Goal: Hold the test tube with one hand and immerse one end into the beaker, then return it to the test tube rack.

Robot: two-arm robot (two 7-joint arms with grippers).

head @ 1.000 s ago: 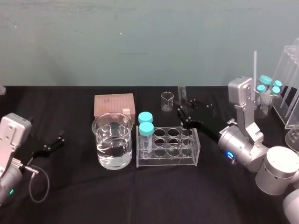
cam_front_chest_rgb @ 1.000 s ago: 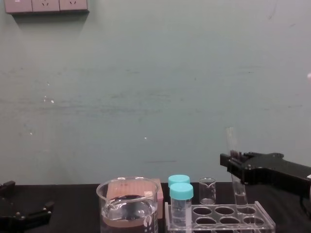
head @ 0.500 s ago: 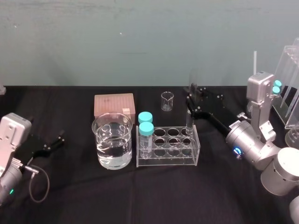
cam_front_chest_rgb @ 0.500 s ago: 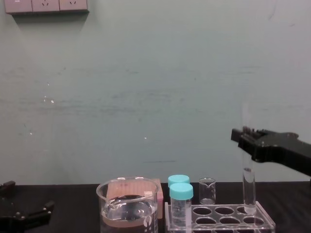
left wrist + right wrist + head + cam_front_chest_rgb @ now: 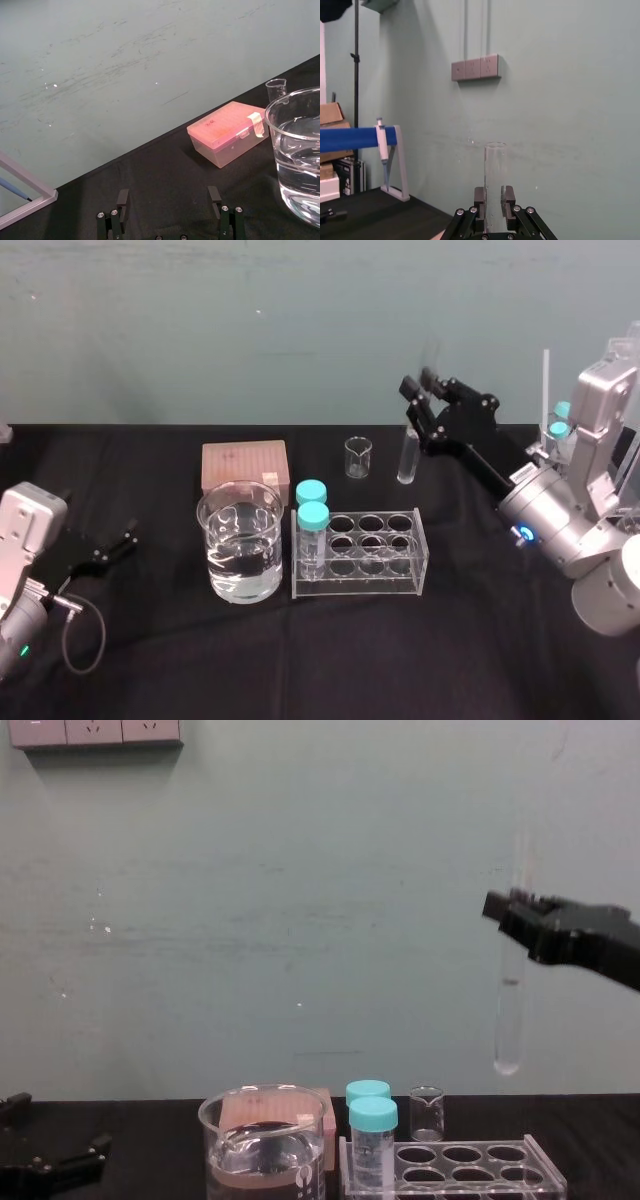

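The test tube (image 5: 509, 1020) hangs upright in the air, well above the rack's right end, with my right gripper (image 5: 516, 910) shut on its upper part. In the head view the tube (image 5: 406, 458) shows behind the test tube rack (image 5: 360, 582), under the right gripper (image 5: 421, 400). The right wrist view shows the tube (image 5: 494, 175) clamped between both fingers (image 5: 508, 196). The beaker (image 5: 240, 540), part full of clear liquid, stands left of the rack. My left gripper (image 5: 168, 197) rests open on the table at the far left, with nothing between its fingers.
Two teal-capped vials (image 5: 312, 515) stand in the rack's left holes. A pink box (image 5: 244, 465) and a tiny beaker (image 5: 357, 456) sit behind. A clear stand (image 5: 622, 430) and more teal-capped vials (image 5: 566, 418) are at the back right.
My right gripper has lifted the test tube straight up out of the rack's back right hole; its bottom now hangs well above the rack. The left arm has not moved.
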